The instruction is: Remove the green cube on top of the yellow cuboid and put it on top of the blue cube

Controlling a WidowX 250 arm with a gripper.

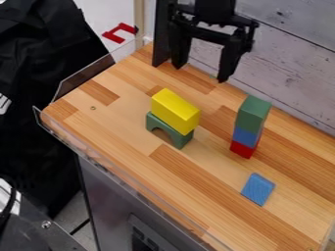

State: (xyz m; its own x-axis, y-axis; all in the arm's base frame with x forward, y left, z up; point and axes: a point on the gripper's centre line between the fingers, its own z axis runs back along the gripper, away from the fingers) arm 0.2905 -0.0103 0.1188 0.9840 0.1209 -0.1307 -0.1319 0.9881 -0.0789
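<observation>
Green block [252, 115] is sitting on the blue cube [246, 137], red block [242, 149] is supporting both, near the tabletop's [118, 117] back edge. Yellow cuboid [173, 110] is lying on the green arch [181, 140], left of the stack. Gripper [201, 72] is hanging spread by the back edge. Blue piece [258, 189] is lying flat, toward the right end.

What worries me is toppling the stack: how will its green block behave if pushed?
Flat-faced, the green block probably won't roll or flex. Perched atop the blue block and red block, it could slide off or topple.
</observation>
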